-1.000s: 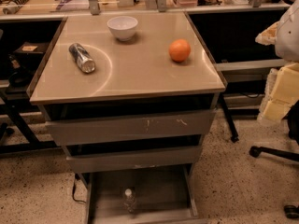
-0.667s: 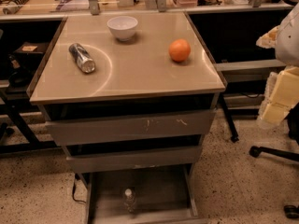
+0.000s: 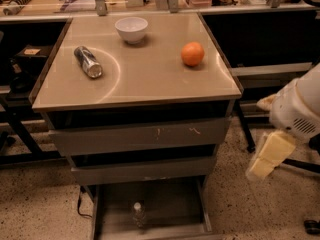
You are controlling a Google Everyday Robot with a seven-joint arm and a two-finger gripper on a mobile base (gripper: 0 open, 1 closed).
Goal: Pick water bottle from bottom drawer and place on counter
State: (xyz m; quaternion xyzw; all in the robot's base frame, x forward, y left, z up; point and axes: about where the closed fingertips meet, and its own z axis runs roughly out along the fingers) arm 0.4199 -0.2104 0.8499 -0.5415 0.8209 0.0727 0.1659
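From where I'm standing, the gripper [image 3: 264, 158] is hanging off the counter's [image 3: 150, 76] right edge, holding nothing; it is spread wide open. The water bottle [image 3: 138, 214] is standing upright, mid-floor in the bottom drawer [image 3: 172, 204]. Reaching in, the arm is risking clipping the upper drawers [image 3: 140, 136] or toppling that light bottle.

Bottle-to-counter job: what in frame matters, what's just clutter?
Job: water bottle in the open bottom drawer; counter; end effector, at the right beside the cabinet.
Clutter: can, bowl, orange, all on the counter.
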